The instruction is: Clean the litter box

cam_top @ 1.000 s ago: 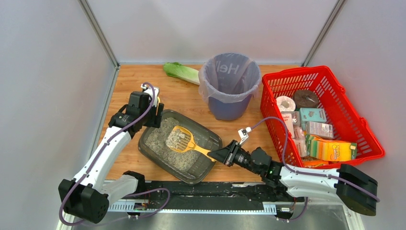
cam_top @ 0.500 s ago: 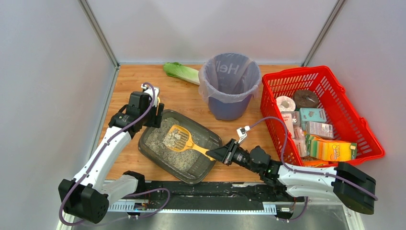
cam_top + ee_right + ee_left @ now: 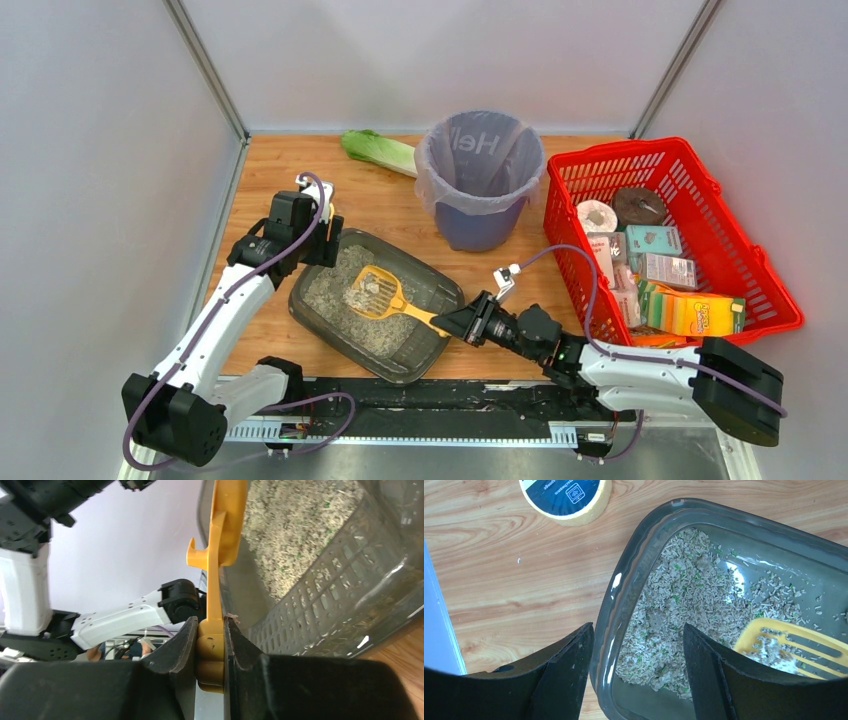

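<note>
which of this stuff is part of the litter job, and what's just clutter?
Job: litter box; yellow scoop in right gripper; left gripper hovering above the box rim; lined bin, probably for waste.
Clutter: red basket with packets; leafy vegetable; yellow disc.

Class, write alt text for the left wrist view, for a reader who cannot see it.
The left gripper, open, hovers above the rim of the grey litter box on a wooden table. A yellow scoop carrying litter is inside at right; a round yellow-edged object is at top.
</note>
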### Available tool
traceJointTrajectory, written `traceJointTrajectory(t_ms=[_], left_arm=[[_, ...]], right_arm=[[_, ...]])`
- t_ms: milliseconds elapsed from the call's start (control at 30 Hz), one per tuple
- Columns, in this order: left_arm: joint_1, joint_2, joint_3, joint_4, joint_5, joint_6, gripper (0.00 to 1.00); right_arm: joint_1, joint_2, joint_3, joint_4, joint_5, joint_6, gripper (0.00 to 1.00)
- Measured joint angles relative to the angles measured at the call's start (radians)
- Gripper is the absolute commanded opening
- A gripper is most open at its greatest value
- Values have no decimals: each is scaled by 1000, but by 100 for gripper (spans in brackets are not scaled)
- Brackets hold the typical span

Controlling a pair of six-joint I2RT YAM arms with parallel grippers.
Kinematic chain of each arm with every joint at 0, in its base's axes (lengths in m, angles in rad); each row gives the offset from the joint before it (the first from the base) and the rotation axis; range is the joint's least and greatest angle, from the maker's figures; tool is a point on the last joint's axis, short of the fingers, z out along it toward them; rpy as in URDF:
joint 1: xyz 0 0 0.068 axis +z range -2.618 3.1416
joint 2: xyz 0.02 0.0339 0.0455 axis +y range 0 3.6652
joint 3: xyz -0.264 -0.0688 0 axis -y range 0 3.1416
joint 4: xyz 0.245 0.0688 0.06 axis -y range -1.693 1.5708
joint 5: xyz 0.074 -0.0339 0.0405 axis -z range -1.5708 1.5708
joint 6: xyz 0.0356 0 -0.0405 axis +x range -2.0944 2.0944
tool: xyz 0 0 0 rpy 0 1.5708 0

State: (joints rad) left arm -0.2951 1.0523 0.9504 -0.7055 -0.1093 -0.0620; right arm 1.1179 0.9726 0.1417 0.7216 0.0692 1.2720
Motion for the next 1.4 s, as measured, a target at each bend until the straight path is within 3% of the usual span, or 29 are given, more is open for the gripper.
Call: traceJointTrajectory(t_ms=[100, 633, 733, 1067, 1300, 1400], left_arm=[[0, 0, 0, 0, 0, 0, 74], [-5, 0, 0, 0, 3, 0, 74], [-5, 0, 0, 0, 3, 0, 74], [-6, 0, 0, 0, 3, 0, 74], [-6, 0, 0, 0, 3, 0, 74], [-6, 0, 0, 0, 3, 0, 74]], right_arm=[[0, -8, 40, -98, -3, -13, 0], [-2, 70, -34, 111, 16, 55, 0], [-3, 72, -4, 57, 6, 50, 0], [-7, 105, -19, 150, 12, 63, 0], [-7, 46, -3, 61, 16, 42, 0], [-9, 3, 59, -113, 15, 0, 0]])
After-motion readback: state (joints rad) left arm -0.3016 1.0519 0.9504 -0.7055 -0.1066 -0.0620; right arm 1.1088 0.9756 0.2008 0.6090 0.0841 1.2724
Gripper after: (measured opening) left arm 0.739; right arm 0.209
